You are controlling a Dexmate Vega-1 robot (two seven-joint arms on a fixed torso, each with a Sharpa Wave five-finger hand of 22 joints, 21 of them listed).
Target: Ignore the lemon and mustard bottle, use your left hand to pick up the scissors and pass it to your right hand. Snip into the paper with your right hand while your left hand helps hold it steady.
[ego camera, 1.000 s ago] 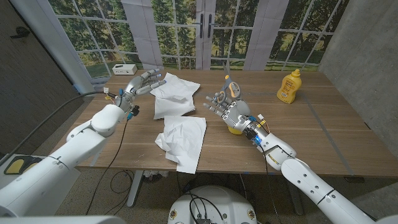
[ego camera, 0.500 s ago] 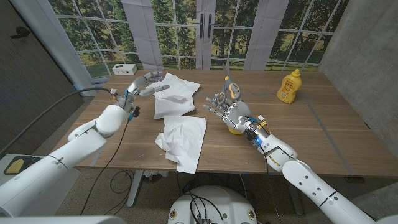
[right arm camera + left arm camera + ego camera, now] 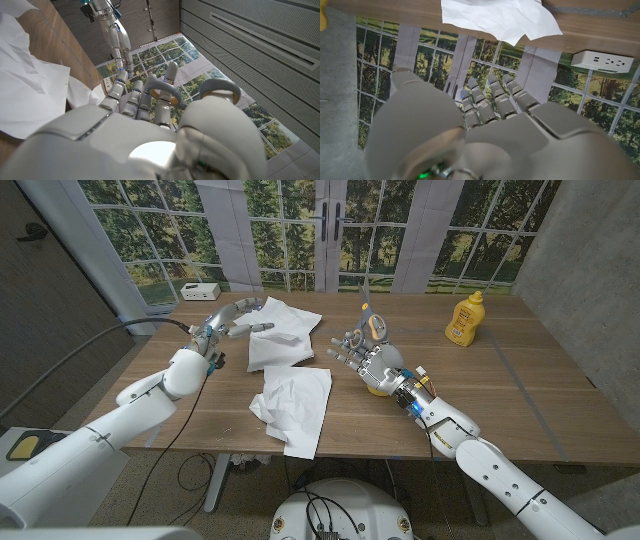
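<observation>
The scissors (image 3: 368, 323) stand upright in the right hand (image 3: 363, 356), which is raised over the middle of the wooden table (image 3: 500, 395); the blades point up and the grey, orange-lined handles sit among the fingers, 2 loops showing in the right wrist view (image 3: 187, 95) with a finger through one of them (I cannot tell whether the blades themselves are apart or together). A yellow lemon (image 3: 379, 388) lies just under and behind that hand, mostly hidden by it. The paper lies in 2 crumpled white sheets: the far sheet (image 3: 281, 332) near the back left of the table, the near sheet (image 3: 293, 404) toward the front edge, the two almost touching. The left hand (image 3: 236, 317) hovers at the far sheet's left edge, holding nothing, fingers loosely curled and apart, reaching toward the paper; whether they touch it I cannot tell. The mustard bottle (image 3: 464, 318) stands upright well apart at the back right. A white power strip (image 3: 200, 290) sits at the back left corner.
</observation>
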